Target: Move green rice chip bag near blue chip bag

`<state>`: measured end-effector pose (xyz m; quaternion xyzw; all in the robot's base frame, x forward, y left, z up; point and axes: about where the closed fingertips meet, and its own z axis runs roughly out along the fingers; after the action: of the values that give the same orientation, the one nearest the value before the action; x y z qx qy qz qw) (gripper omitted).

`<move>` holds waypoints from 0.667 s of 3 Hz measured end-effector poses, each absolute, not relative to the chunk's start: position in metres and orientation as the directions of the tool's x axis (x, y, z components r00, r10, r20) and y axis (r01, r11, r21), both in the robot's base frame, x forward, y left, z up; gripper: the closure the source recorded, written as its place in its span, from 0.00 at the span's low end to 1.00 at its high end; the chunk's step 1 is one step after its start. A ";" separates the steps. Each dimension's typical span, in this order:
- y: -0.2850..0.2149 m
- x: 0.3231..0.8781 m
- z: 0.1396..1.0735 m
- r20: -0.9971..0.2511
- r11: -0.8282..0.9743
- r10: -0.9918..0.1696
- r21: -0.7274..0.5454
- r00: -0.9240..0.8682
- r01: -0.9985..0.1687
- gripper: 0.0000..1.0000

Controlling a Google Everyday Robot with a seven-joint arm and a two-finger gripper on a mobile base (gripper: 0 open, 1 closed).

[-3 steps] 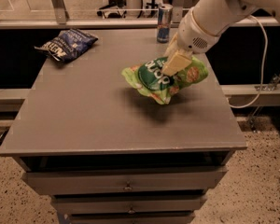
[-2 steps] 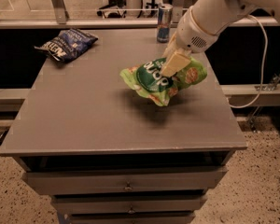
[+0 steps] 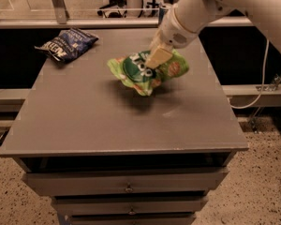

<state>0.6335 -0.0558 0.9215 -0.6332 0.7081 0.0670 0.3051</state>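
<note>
**Green rice chip bag in carry, not yet near blue chip bag**

Step in hand: transport, judged from the grip and the gap left to cover.

- Hand (image 3: 156,59): over the far middle of the table, a little right of centre; closed on the upper part of the green rice chip bag, pinching the crumpled foil.
- Green rice chip bag (image 3: 136,74): bunched and tilted, hanging from the hand; apparently lifted just clear of the table, with a dark shadow beneath it.
- Blue chip bag (image 3: 65,43): lying flat at the far left corner, close to the table's edge; untouched, well apart from the green bag.
- Table (image 3: 107,125): grey top, near half bare; drawers (image 3: 126,182) below the front edge.

Next move calls for:

- Travel to the left and slightly farther back, keeping the grip closed and the bag clear of the top.
- Lowering onto the bare patch just beside the blue chip bag, not on it.
- Care not to nudge the blue bag over the far left edge.
- Release only once the green bag rests on the table.
</note>
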 end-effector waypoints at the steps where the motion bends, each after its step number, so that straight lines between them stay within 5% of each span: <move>1: -0.022 0.690 0.942 -0.562 0.217 -0.827 -0.349 0.018 -0.912 1.00; 2: 0.009 0.735 0.952 -0.597 0.249 -0.802 -0.369 0.023 -0.895 1.00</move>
<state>0.7345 0.0091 0.9516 -0.6094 0.6963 0.0626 0.3740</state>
